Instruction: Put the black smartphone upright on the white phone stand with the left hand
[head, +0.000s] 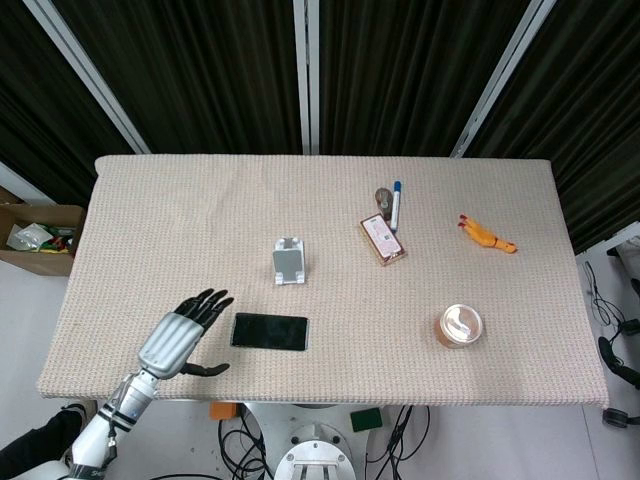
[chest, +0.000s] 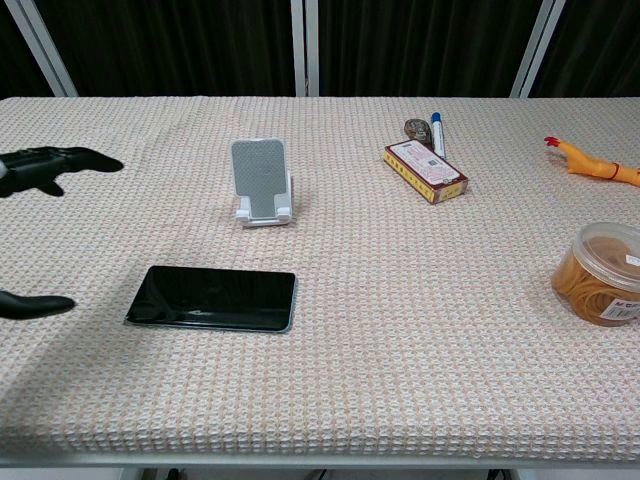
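Beige woven tablecloth w/ dark curtains behind; left hand spread wide (holding nothing) beside smartphone.

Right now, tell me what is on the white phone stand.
Nothing rests on the white phone stand; its grey pad is bare. The black smartphone lies flat on the table nearer the robot. The stand's back is hidden in both views.

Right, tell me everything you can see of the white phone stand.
The white plastic phone stand stands upright on the woven beige tablecloth, its grey-padded backrest tilted back above a small lip at the base. It is empty. The black smartphone lies flat nearer the table's front edge, apart from it. Nothing touches it but the cloth.
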